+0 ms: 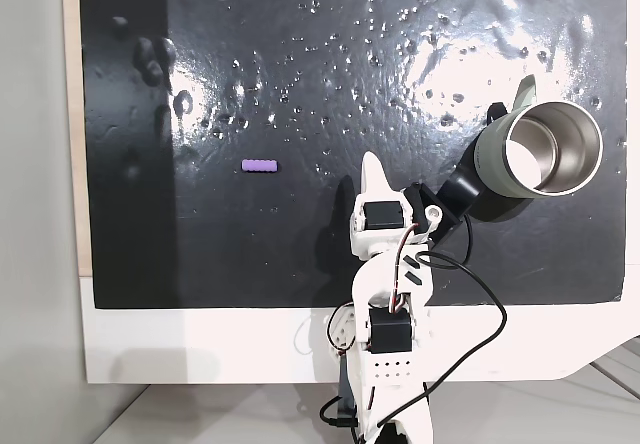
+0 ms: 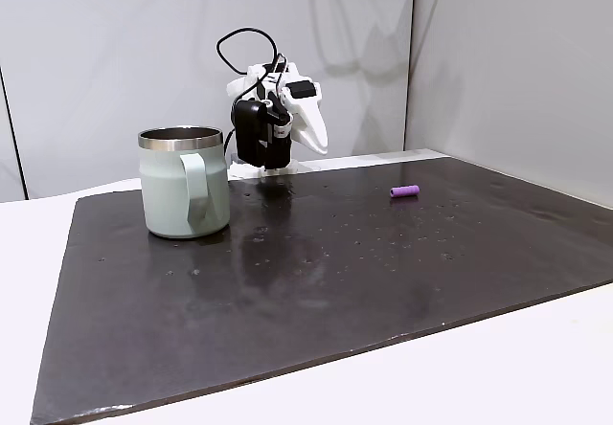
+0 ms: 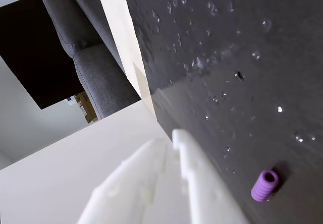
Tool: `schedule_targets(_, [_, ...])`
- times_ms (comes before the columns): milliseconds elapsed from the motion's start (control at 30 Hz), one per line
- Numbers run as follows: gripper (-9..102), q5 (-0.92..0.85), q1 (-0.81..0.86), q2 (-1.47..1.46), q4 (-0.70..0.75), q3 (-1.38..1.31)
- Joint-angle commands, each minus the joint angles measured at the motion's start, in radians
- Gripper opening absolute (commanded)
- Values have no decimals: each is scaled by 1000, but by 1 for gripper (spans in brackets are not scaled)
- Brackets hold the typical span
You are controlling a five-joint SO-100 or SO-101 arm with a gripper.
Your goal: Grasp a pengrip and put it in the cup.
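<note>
While flat on mat, pengrip (image 1: 260, 165) well apart from fingers (image 1: 374, 174)

The mat (image 1: 300, 84) on the table (image 2: 536, 368) is black and glossy, its skin pitted and bubbled where light glares off it. The cup (image 2: 184, 184) has a matt sage-green outside and a shiny steel inside. The pengrip (image 3: 264, 185) looks like soft ribbed rubber. The gripper (image 1: 374, 176) is smooth matt white plastic.

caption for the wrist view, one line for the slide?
Wrist camera: closed white gripper above the dark mat, small purple pen grip lying untouched off to its right.
</note>
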Motion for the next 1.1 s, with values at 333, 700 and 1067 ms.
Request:
schedule_targets(333, [0,-14,-8,12,3,52])
schedule_targets(700, [0,-8,-106,-161,169,-313])
schedule_targets(1067, [0,276,-232,-773,495,-992])
